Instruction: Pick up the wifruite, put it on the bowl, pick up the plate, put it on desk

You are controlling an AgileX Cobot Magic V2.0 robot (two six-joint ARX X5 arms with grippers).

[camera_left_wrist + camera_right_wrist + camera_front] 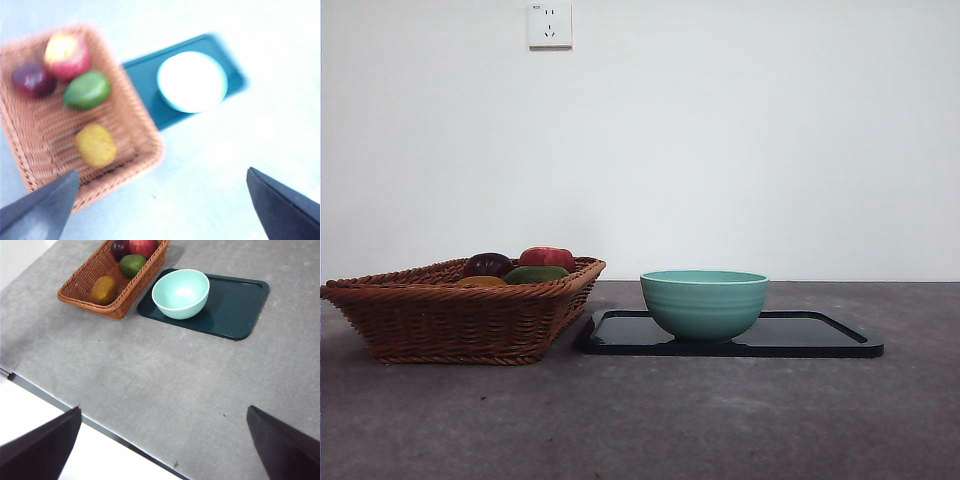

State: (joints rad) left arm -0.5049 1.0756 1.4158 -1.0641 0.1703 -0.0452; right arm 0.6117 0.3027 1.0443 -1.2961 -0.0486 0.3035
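Observation:
The wifruite [480, 282] [96, 145] [104, 289], a dull orange-brown fruit, lies in a wicker basket [460, 320] at the left. To its right the mint-teal bowl [705, 305] [192, 81] [180, 293] stands empty on the left end of the plate [820, 335] [235, 305], a flat dark tray on the desk [720, 420]. My left gripper [163, 171] hovers open above the basket's corner, and its view is blurred. High over the desk's near edge, my right gripper [164, 408] is open too. Neither arm shows in the front view.
The basket also holds a dark purple fruit [487, 264], a red apple [547, 258] and a green fruit [535, 273]. A white wall with a socket [549, 24] stands behind. The desk's front edge [75, 410] runs under the right gripper.

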